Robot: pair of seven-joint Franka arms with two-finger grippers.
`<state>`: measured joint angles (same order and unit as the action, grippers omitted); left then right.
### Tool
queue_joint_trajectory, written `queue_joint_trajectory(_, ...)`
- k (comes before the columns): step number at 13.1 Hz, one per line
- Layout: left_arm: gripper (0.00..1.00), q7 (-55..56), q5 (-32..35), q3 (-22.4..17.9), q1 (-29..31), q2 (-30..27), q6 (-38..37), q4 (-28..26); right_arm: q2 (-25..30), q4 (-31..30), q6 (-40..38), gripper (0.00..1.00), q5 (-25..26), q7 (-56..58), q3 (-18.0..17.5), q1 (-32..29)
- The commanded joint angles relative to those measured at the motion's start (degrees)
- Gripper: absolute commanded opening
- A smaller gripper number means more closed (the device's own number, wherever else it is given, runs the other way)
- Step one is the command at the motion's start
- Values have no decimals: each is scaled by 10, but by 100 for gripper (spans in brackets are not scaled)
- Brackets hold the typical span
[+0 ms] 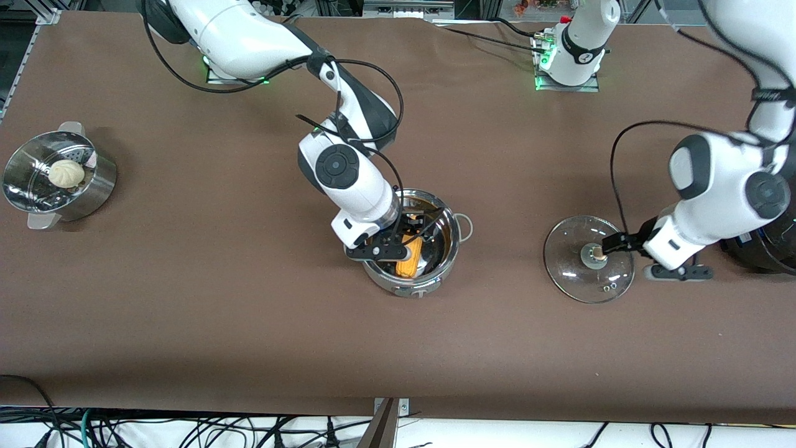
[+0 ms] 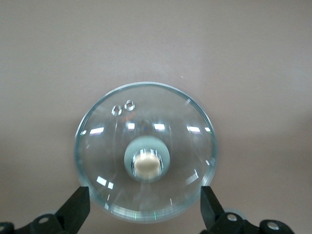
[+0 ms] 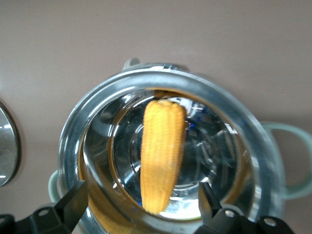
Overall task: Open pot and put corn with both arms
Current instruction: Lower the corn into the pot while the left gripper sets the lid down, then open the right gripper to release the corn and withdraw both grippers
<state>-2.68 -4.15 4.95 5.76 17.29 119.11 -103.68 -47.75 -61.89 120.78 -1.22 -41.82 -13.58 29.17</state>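
Right gripper [image 3: 141,204] open over corn [image 3: 162,153] | left gripper [image 2: 144,207] open over lid [image 2: 145,151]

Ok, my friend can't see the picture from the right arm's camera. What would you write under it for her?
A yellow corn cob lies inside the shiny open pot, seen from straight above. The right gripper hangs over the pot with its black fingers spread wide apart, holding nothing.

Brown table [image 1: 186,311] bears pot [image 1: 435,283], lid [image 1: 578,283], steamer bowl [image 1: 99,186].
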Motion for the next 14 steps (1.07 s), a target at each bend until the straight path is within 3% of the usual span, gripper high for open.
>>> queue_joint_trajectory(1,100,4,14,1,3,-61,-131,44,56,-7,-75,100,1,55,0,-34)
queue_joint_trajectory(3,100,3,27,2,4,-67,-227,124,94,-7,-161,100,-5,137,2,-84)
queue_joint_trajectory(5,100,3,28,0,4,-67,-270,165,134,-7,-234,100,-5,168,2,-141)
queue_joint_trajectory(11,100,6,63,2,4,-73,-353,218,194,-4,-380,100,-27,281,4,-301)
queue_joint_trajectory(14,100,6,63,5,3,-74,-353,221,216,-4,-422,100,-20,278,21,-317)
